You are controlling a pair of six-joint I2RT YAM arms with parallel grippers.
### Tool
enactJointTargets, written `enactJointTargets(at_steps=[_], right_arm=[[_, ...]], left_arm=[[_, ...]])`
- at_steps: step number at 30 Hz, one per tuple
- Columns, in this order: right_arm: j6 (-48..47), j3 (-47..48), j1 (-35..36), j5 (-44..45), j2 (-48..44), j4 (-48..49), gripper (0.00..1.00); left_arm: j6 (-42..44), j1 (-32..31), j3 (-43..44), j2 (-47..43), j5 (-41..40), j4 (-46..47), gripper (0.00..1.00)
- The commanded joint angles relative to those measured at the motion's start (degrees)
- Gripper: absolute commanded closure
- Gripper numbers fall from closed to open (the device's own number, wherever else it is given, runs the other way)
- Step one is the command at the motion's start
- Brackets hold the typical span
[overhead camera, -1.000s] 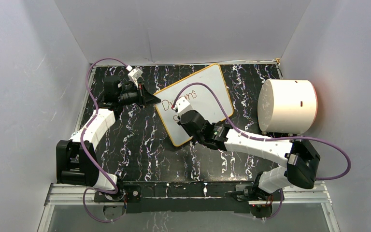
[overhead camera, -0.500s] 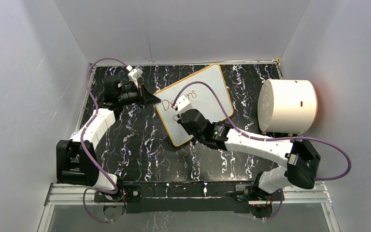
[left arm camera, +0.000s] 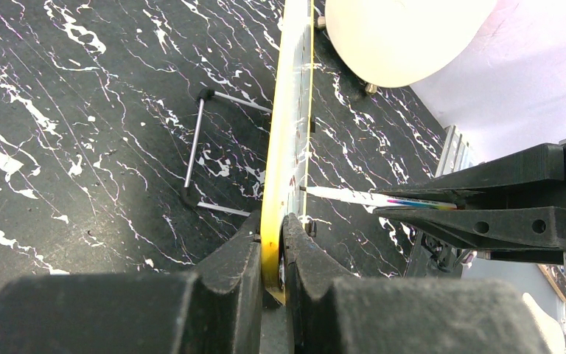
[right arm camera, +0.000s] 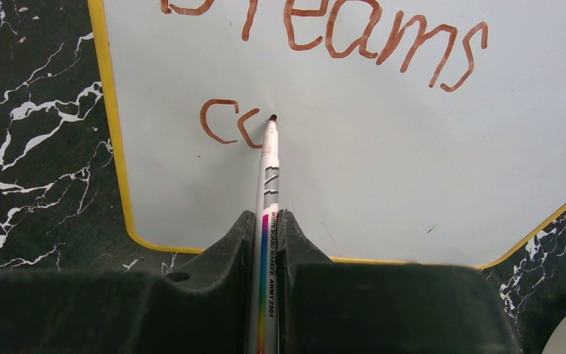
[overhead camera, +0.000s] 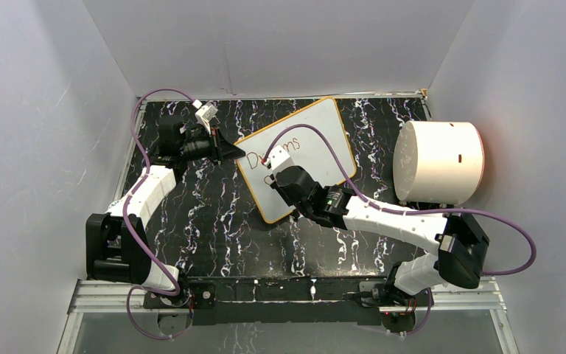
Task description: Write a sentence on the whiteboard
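Whiteboard (overhead camera: 324, 140) rim clamped by left gripper (left arm camera: 271, 223); right gripper (right arm camera: 267, 220) clamps marker (right arm camera: 269, 166), tip touching.

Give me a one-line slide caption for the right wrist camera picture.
Right gripper holds a marker, tip on the whiteboard, with two brown strokes of a second line under "Dreams".

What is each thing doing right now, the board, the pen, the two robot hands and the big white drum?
Whiteboard: gripped at one edge, "Dreams" written, second line just begun.
Pen: uncapped, tip touching the whiteboard.
Left gripper: shut on the whiteboard's yellow edge.
Right gripper: shut on the pen.
White drum: untouched, off to the right.
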Motion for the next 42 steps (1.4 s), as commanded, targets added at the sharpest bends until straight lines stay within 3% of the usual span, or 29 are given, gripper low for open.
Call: enactJointTargets(at_steps=[1,42], right_arm=[[-0.4,0.82,-0.45,-2.39,-0.76,3.31,1.0],[0.43,2.83,0.13,-5.07,-0.33,1.83,1.0]], left_arm=[[5.04,-1.25,-1.59,2.71,-6.38,-6.5,1.0],[5.2,-1.25,-1.5,2.24,-6.65,-6.68,1.0]])
